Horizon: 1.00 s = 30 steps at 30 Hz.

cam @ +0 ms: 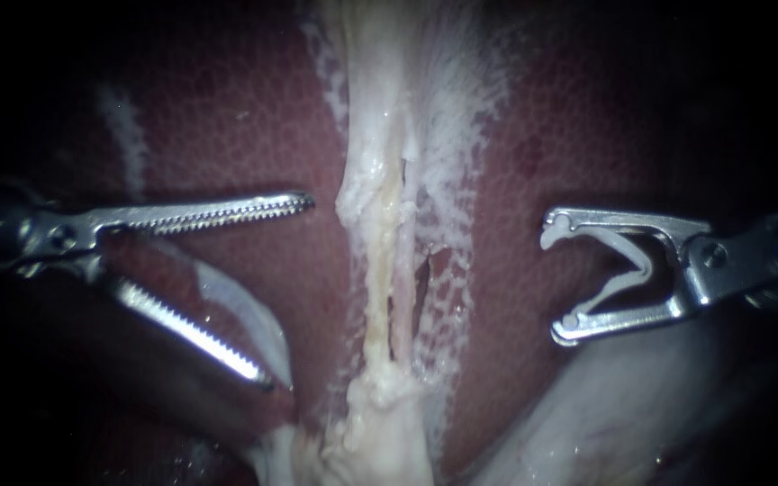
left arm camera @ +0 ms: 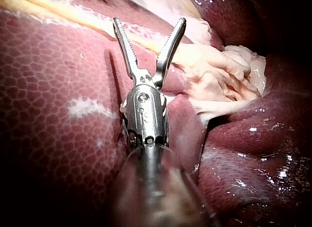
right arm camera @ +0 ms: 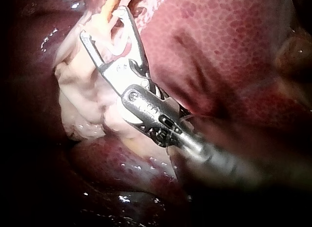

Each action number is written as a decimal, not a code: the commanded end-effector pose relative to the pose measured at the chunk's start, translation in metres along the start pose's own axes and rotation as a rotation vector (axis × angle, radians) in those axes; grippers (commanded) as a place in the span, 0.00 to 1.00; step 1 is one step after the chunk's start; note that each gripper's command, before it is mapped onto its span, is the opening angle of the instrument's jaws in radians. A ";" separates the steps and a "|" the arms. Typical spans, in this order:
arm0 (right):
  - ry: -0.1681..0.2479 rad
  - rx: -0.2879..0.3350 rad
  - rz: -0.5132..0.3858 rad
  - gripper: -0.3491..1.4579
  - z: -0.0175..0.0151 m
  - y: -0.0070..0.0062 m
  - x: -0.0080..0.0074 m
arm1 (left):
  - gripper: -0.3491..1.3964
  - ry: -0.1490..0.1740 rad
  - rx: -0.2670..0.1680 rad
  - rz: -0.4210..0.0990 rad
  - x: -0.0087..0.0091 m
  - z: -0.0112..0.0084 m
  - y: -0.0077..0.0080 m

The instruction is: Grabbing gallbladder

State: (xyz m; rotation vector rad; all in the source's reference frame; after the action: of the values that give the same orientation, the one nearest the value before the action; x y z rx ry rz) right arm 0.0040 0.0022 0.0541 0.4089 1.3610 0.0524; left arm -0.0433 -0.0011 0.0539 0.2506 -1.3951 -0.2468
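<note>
In the endoscope view the left instrument (cam: 288, 291) lies left of the pale strand (cam: 380, 234), its toothed tool spread wide and empty over the liver (cam: 227, 117). The right instrument (cam: 553, 283), right of the strand, pinches a white clip (cam: 628, 270) in its parted jaws. The smooth pale body at the strand's upper end looks like the gallbladder (cam: 380, 423), untouched.

In the left wrist view the left instrument (left arm camera: 150, 22) points at the strand (left arm camera: 73, 14), with the lumpy tissue at the strand's foot just beside its open jaws.

In the right wrist view the right instrument (right arm camera: 103, 23) hovers by the same lumpy tissue.

This seems the approach: the left tool must next reach the gallbladder at the strand's upper end and close.
</note>
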 end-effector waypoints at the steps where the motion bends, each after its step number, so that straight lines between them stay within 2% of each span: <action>1: 0.000 0.000 0.000 0.52 0.0000 0.0000 0.0000 | 0.83 0.000 0.000 0.000 0.0000 0.0000 0.0000; 6: 0.000 0.000 0.000 0.52 0.0000 0.0000 0.0000 | 0.84 0.002 -0.012 -0.014 -0.0002 -0.0003 0.0001; 15: 0.000 0.000 0.000 0.52 0.0000 0.0001 -0.0001 | 0.85 0.011 -0.107 -0.143 0.0000 -0.0003 0.0010; 23: 0.000 0.000 0.000 0.52 -0.0001 0.0001 -0.0001 | 0.84 0.064 -0.146 -0.191 0.0004 0.0017 0.0023; 30: 0.000 0.000 0.000 0.52 -0.0001 0.0001 -0.0001 | 0.81 0.088 -0.164 -0.222 0.0008 0.0028 0.0029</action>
State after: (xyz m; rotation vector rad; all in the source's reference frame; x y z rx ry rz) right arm 0.0040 0.0022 0.0542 0.4088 1.3606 0.0524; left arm -0.0459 0.0014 0.0562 0.2815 -1.2488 -0.5299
